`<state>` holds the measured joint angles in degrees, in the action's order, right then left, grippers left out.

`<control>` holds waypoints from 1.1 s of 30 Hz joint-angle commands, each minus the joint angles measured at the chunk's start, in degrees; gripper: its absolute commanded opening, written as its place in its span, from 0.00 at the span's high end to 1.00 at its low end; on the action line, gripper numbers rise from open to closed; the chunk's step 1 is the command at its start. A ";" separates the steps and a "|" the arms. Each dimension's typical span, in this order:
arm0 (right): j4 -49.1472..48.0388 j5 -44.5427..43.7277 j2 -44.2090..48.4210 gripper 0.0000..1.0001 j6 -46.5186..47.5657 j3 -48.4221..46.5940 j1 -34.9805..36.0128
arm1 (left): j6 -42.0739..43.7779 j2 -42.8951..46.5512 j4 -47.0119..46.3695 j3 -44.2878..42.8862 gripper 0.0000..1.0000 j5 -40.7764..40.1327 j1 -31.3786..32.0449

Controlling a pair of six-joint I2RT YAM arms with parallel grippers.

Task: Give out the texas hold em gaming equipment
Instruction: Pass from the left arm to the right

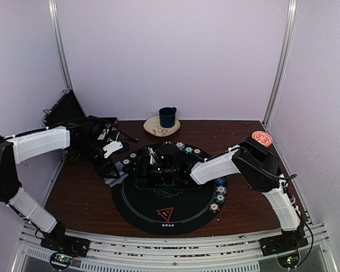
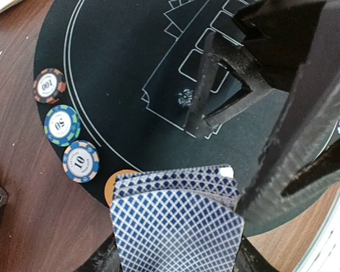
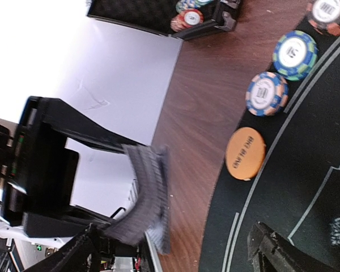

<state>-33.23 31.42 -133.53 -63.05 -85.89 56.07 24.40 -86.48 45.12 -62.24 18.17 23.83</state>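
Card deck [image 3: 150, 181] lies lower left in R wrist view, edge-on.
L gripper [image 2: 175, 263] pinches it; R gripper [image 3: 175, 258] wide open, empty.

Far back on the brown tabletop [image 1: 79, 198] a dark blue mug [image 1: 168, 117] sits on a beige saucer [image 1: 153, 128], red-patterned small bowl [image 1: 262, 138] at the right edge, black case [image 1: 62, 107] far left.
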 commanded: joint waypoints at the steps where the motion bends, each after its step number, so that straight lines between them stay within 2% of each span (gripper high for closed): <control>1: -6.74 2.33 -0.08 0.09 -2.76 0.08 -0.35 | -0.70 1.72 -0.54 0.68 0.71 1.45 1.41; 16: -2.32 3.56 -3.86 0.15 -3.31 -4.79 -0.46 | -0.41 2.27 -1.27 1.99 0.71 1.95 3.33; 28: -3.53 8.82 -6.13 0.32 -5.83 -7.32 -0.43 | -0.13 2.63 -1.92 3.34 0.71 1.95 5.30; 33: -4.78 11.00 -6.25 0.47 -6.91 -7.43 -0.41 | 0.29 2.54 -1.88 3.37 0.71 1.57 6.01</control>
<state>-35.94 39.46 -139.09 -68.99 -91.70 55.88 24.16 -85.69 44.95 -59.35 19.00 29.12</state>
